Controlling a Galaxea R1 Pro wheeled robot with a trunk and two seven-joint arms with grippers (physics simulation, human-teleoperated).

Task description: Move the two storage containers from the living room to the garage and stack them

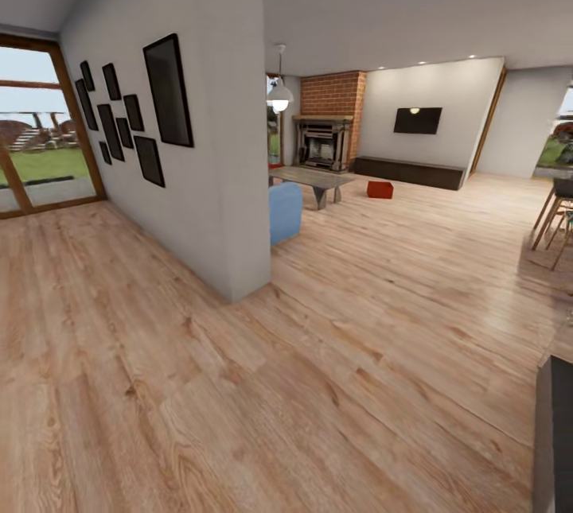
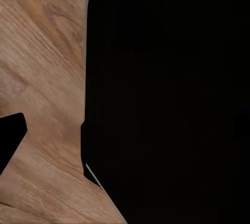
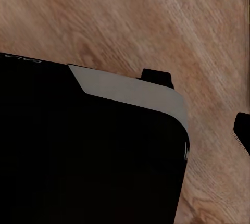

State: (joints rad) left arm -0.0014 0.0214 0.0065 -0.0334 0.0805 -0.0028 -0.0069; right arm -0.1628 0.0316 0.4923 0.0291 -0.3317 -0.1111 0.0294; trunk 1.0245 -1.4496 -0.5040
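Note:
Far ahead in the head view, one orange-red storage container (image 1: 380,189) sits on the light wood plank floor (image 1: 342,354) of the living room. It is in front of the dark low bench (image 1: 410,172), near the brick fireplace (image 1: 324,141). A thin red strip (image 1: 274,166) shows past the blue sofa (image 1: 284,212); I cannot tell what it is. In the right wrist view my right gripper (image 3: 199,103) hangs over the wood floor, its fingertips (image 3: 156,75) apart with nothing between them. The left wrist view shows one dark finger (image 2: 10,136) beside the robot's black body (image 2: 166,99).
A white wall (image 1: 207,163) with dark picture frames juts out between me and the sofa. A grey low table (image 1: 312,178) stands beyond it, and a wall TV (image 1: 417,120) hangs at the back. Chairs (image 1: 557,219) and a dark edge (image 1: 553,433) are at the right. A glass door (image 1: 40,131) is at the left.

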